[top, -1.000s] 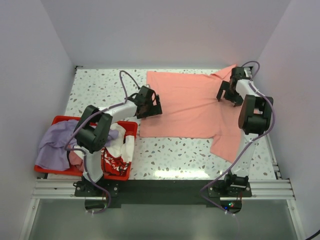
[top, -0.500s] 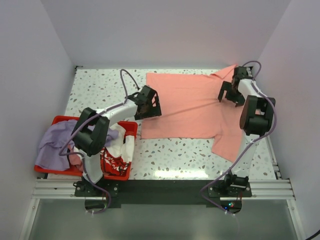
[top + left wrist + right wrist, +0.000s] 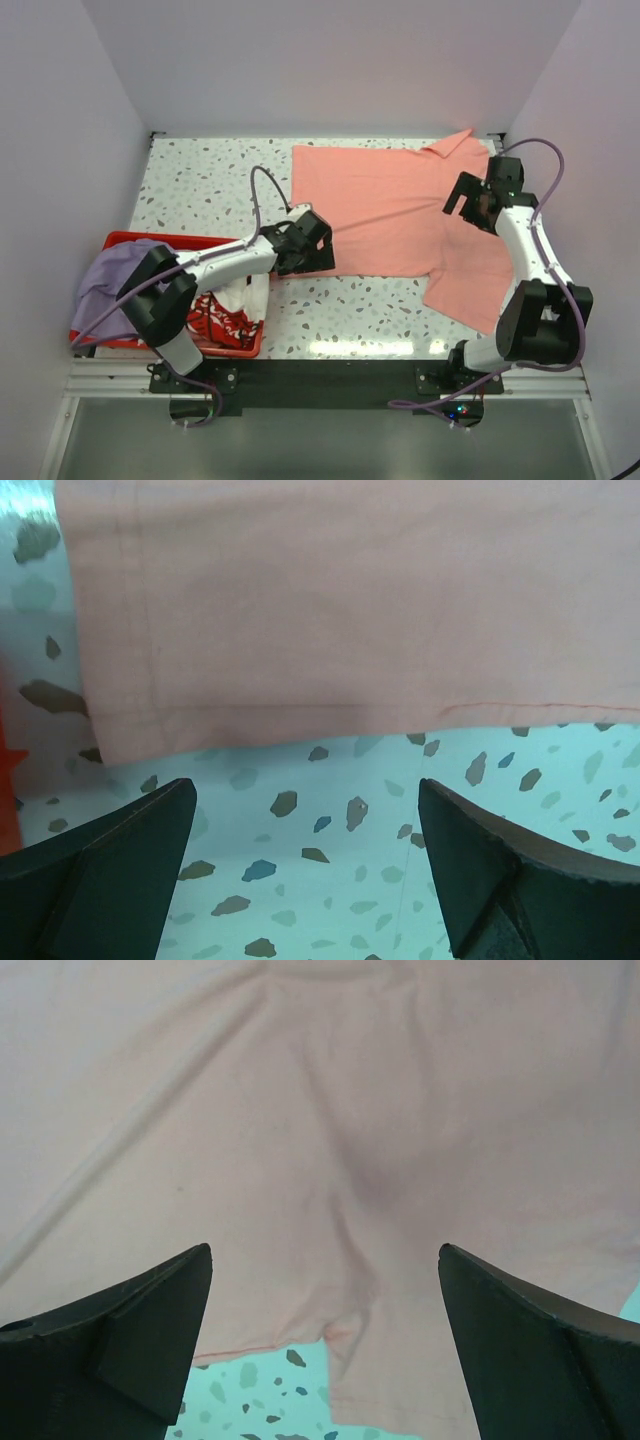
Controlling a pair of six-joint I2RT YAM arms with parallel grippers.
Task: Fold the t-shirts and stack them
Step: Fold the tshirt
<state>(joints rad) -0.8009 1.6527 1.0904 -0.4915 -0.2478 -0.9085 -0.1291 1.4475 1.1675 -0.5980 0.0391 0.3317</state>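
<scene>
1. Nearest, at the left edge of the counter (image 3: 200,185), a red crate (image 3: 150,346) is seen. A lavender-purple t-shirt (image 3: 105,290) is draped over its left side, and a white t-shirt with red print (image 3: 228,315) is bunched at its right end, spilling over the rim.
2. Just beyond the crate's right end, the left hand (image 3: 312,247) is stretched low over the counter. Its fingers (image 3: 120,860) are spread wide apart and nothing is held between them; only speckled counter is seen in the gap.
3. Just ahead of those fingers lies the near left corner of the salmon-pink t-shirt (image 3: 385,215), its stitched hem running along the left edge.
4. The salmon-pink t-shirt is spread flat across the middle and right of the counter. One sleeve is angled toward the near right and the other toward the far right corner.
5. Farther back, the right hand (image 3: 468,208) is positioned over the right part of the shirt, between the two sleeves. Its fingers (image 3: 130,1330) are parted widely with pink cloth below them and nothing gripped. The cloth is not touched.
</scene>
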